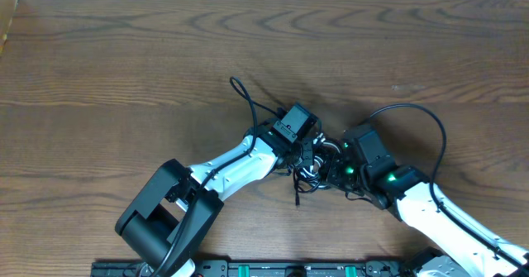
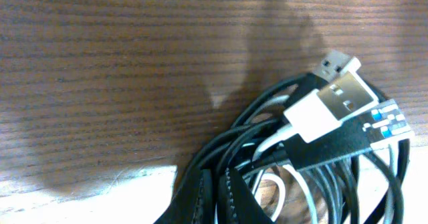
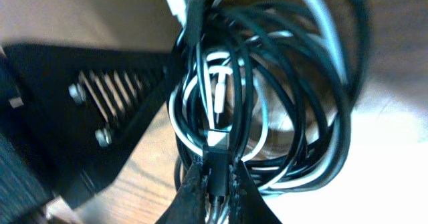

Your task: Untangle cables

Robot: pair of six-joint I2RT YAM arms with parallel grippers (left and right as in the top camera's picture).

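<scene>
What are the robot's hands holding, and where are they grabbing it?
Both hold the cable tangle. The left hand pinches black cable strands at the coil's edge; the right hand pinches a black plug at the coil's near rim.

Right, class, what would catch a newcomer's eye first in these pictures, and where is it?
Low in the overhead view's centre, a knot of black cable and white cable sits between the left arm and right arm. In the left wrist view a white USB plug juts from the coils.
</scene>
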